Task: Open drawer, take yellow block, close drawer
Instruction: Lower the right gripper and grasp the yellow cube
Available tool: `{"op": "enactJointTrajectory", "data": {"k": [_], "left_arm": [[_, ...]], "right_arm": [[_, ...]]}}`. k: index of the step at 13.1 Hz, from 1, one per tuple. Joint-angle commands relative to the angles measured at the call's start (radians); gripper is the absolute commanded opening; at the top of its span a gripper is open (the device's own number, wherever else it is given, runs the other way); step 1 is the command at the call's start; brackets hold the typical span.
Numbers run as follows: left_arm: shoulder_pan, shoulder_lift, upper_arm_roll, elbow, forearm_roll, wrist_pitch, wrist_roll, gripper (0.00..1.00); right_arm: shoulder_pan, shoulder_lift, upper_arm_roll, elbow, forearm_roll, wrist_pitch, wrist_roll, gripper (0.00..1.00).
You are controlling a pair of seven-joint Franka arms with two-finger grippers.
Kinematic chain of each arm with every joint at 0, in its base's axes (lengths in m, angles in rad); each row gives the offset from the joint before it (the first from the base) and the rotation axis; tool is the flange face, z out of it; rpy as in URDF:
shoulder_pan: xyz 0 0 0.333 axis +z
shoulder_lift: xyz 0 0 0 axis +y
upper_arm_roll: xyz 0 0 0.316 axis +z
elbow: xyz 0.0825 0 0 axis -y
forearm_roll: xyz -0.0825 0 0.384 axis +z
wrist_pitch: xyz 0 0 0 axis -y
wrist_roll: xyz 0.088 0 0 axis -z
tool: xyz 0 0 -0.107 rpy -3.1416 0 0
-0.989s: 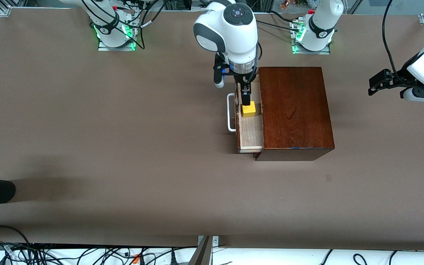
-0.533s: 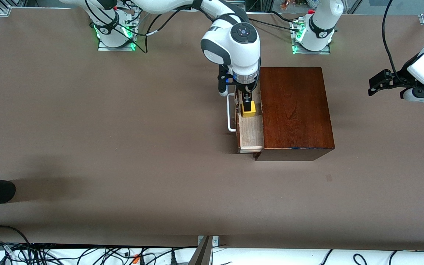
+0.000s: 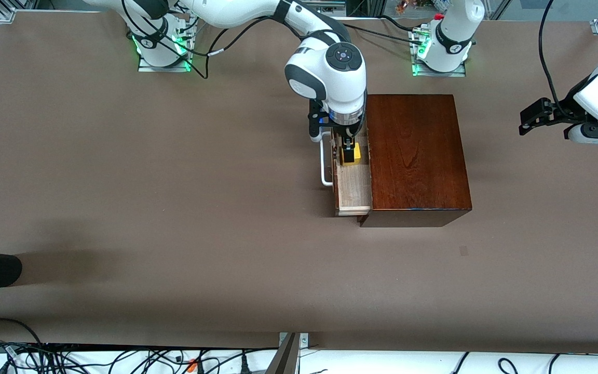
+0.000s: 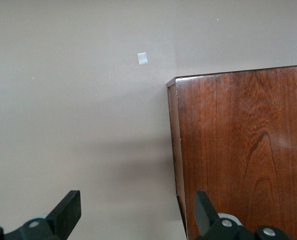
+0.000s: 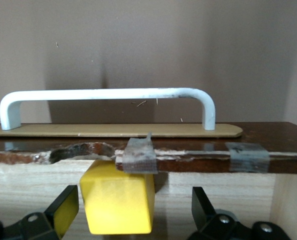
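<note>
We see the right gripper point(image 3: 350, 150) lowered into the open drawer point(image 3: 354, 187) of the dark mahogany box point(image 3: 416, 156). Its fingers point(image 5: 63, 210) stand wide apart, one on each side of the yellow block point(image 5: 119, 202), and in the right wrist view a gap shows between the block and each finger, so nothing is clamped yet. The yellow block rests on the pale floor of the drawer, between the open fingers and close to the inner face of the drawer front. Just past the block from the gripper we see the chipped top edge of the drawer front, with two pieces of grey tape point(image 5: 139, 156) on it, and on the outer side of the front the white handle point(image 5: 106, 95).

The drawer is pulled out toward the right arm's end of the table point(image 3: 174, 208). The part of the tray nearer to the front camera than the gripper is bare wood.

The left gripper point(image 4: 137, 215) waits in the air at the left arm's end of the table, with its fingers apart and holding nothing. Below it we see the table surface and one corner of the mahogany box.
</note>
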Motion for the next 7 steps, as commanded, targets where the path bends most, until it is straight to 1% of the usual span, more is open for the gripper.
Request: {"op": "enactJointTrajectory", "data": {"k": [1,2,3,4,5,7], "left_arm": [[0.008,0.017,-0.011,0.036,0.016,-0.027,-0.002,1.00],[0.008,0.017,-0.011,0.036,0.016,-0.027,-0.002,1.00],[0.008,0.017,-0.011,0.036,0.016,-0.027,0.000,1.00],[0.008,0.017,-0.011,0.036,0.016,-0.027,-0.002,1.00],[0.008,0.017,-0.011,0.036,0.016,-0.027,0.000,1.00],[0.008,0.017,-0.011,0.036,0.016,-0.027,0.000,1.00]], "right_arm": [[0.014,0.035,-0.009,0.036,-0.023,0.008,0.018,0.95],[0.014,0.037,-0.009,0.036,-0.023,0.010,0.016,0.76],[0.014,0.035,-0.009,0.036,-0.023,0.010,0.016,0.48],[0.014,0.035,-0.009,0.038,-0.023,0.010,0.016,0.30],[0.014,0.035,-0.009,0.039,-0.023,0.010,0.016,0.18],[0.014,0.025,-0.010,0.041,-0.021,-0.004,0.014,0.18]]}}
